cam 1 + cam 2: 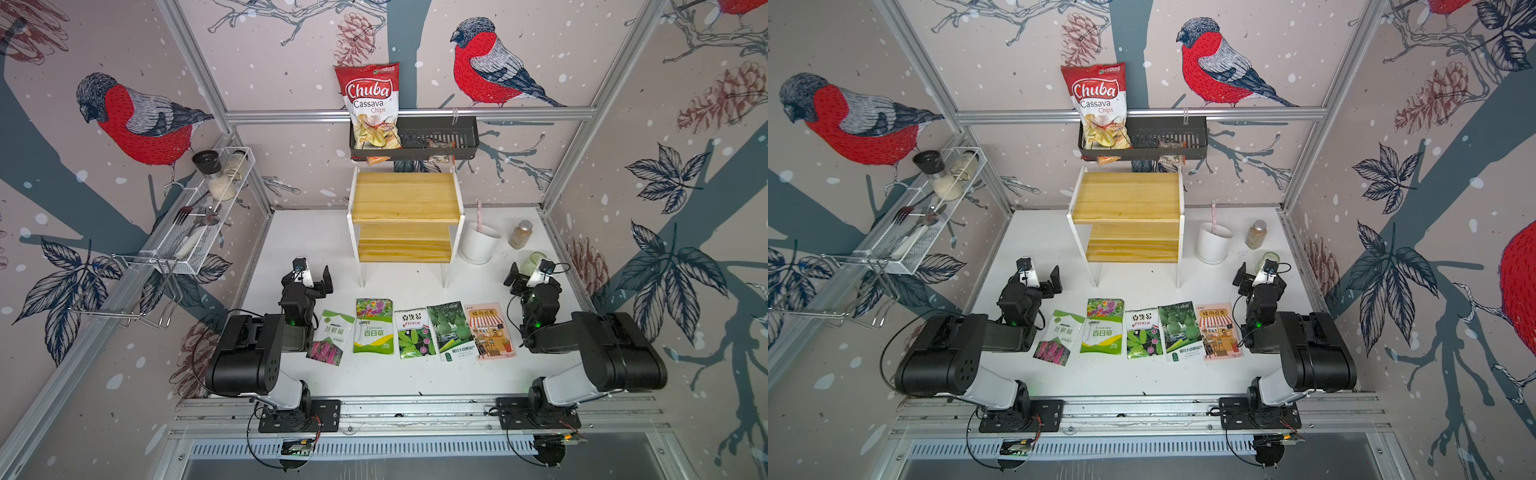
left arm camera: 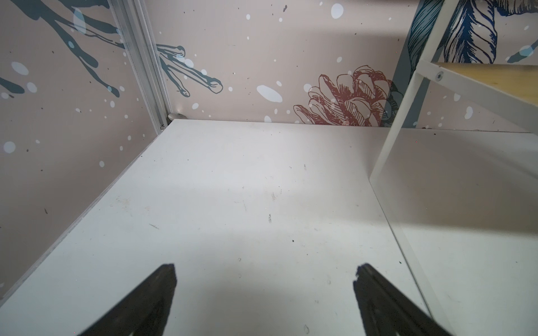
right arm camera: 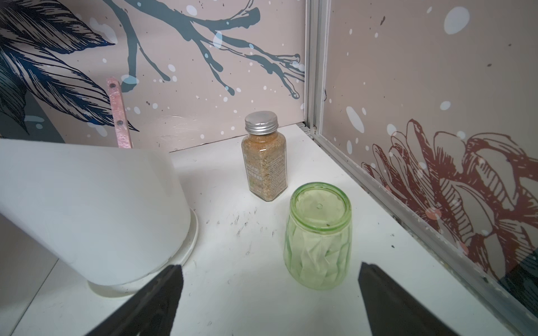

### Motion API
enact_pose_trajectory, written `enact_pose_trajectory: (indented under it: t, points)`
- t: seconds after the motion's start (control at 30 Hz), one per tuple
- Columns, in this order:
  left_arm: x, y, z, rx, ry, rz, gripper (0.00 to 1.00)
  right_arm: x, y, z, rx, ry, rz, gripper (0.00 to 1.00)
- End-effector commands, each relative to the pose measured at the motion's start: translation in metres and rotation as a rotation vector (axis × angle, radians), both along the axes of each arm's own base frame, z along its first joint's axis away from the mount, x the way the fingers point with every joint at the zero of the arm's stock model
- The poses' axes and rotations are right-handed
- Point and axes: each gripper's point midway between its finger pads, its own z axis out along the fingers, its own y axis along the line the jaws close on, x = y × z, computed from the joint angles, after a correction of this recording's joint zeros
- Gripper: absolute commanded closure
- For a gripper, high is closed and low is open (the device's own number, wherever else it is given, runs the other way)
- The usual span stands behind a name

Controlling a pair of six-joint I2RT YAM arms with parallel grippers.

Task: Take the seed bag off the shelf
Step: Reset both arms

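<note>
The shelf (image 1: 405, 199) (image 1: 1127, 199) stands at the back middle of the table, and both its yellowish boards are bare in both top views. Several seed bags (image 1: 373, 328) (image 1: 1104, 328) lie flat in a row on the table in front of it. My left gripper (image 1: 316, 277) (image 1: 1042, 278) (image 2: 266, 270) hovers open over bare table, left of the shelf's white leg (image 2: 401, 136). My right gripper (image 1: 527, 277) (image 1: 1255, 279) (image 3: 270, 270) is open too, right of the shelf, with nothing between its fingers.
Ahead of the right gripper stand a white pot (image 1: 480, 243) (image 3: 87, 203), a spice bottle (image 1: 520, 235) (image 3: 265, 163) and a green glass (image 3: 318, 232). A black wall basket (image 1: 436, 141) holds a chips bag (image 1: 370, 104) above the shelf. A wire rack (image 1: 199, 232) hangs on the left wall.
</note>
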Motion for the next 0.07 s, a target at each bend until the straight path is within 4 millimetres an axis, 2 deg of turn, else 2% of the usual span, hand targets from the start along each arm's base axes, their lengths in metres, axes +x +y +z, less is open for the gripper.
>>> enact_pose_trajectory:
  t: [0.0,0.03]
  points:
    - [0.0015,-0.0003,0.0069,0.011,-0.024,-0.004,0.01,0.0011,0.0012,0.0061,0.003,-0.021,0.006,0.00]
    - [0.0015,-0.0002,0.0069,0.010,-0.024,-0.004,0.01,0.0006,0.0012,0.0065,0.001,-0.025,0.006,0.00]
